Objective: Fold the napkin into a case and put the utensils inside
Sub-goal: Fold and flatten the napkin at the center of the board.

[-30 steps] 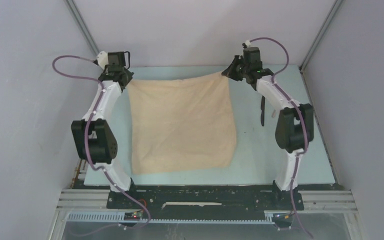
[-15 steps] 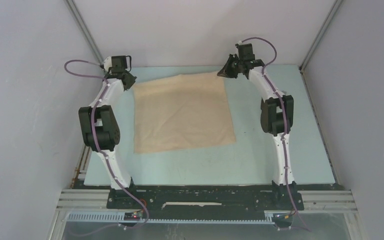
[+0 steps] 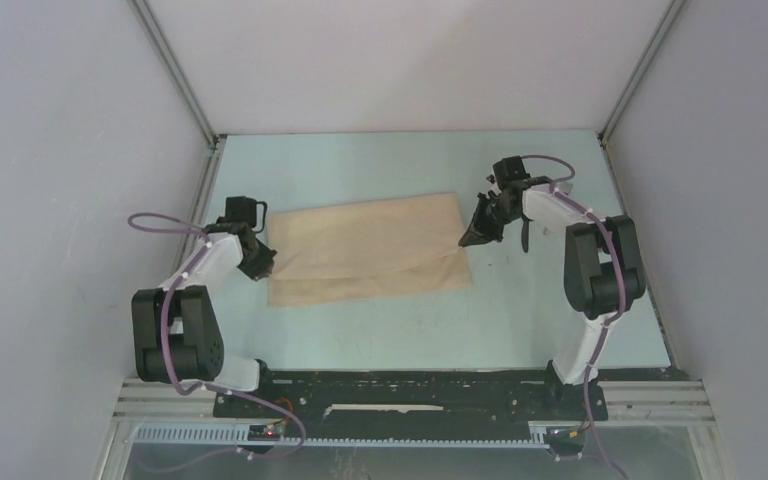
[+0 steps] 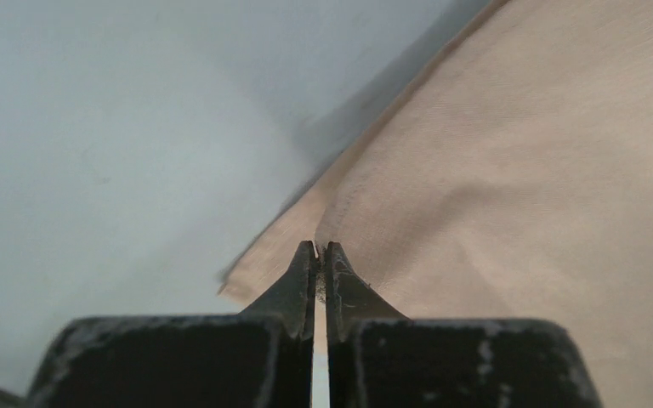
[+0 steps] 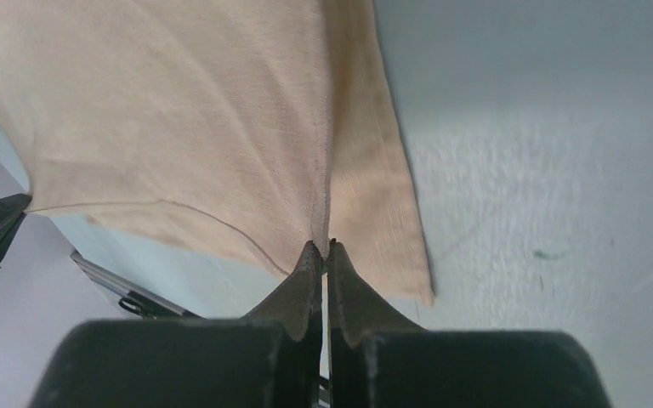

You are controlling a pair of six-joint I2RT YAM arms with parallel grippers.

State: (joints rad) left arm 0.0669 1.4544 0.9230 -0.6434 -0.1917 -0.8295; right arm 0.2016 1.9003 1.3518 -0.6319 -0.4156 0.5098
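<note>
The napkin, from overhead: where is it, and what is new? (Desk)

It lies stretched between the two pincers on the table, and it is now doubled. A second ago both arms held its far corners high at the back. They have since swept those corners toward their bases, laying one half over the other. The left pincer and right pincer sit low, one at each end of the carried edge. A strip of the lower layer shows on the near side of them. Just outside the right pincer is what may be the knife; the fork I cannot make out. (Photographer)

The left wrist view? (Desk)

The left pincer has its jaws pressed together on a corner of the napkin, the hem running away from the tips. The under layer peeks out just left of them, with bare table beyond. (Photographer)

And the right wrist? (Desk)

Much the same, mirrored. The right pincer is nipped tight on the napkin's edge. The main sheet spreads ahead and to its left, a narrow strip lies to its right, then table. (Photographer)

What does that mean for the job? (Desk)

The first fold looks all but laid, though neither pincer has let go. The narrow pocket is not yet shaped, and nothing is inside it. (Photographer)
</note>
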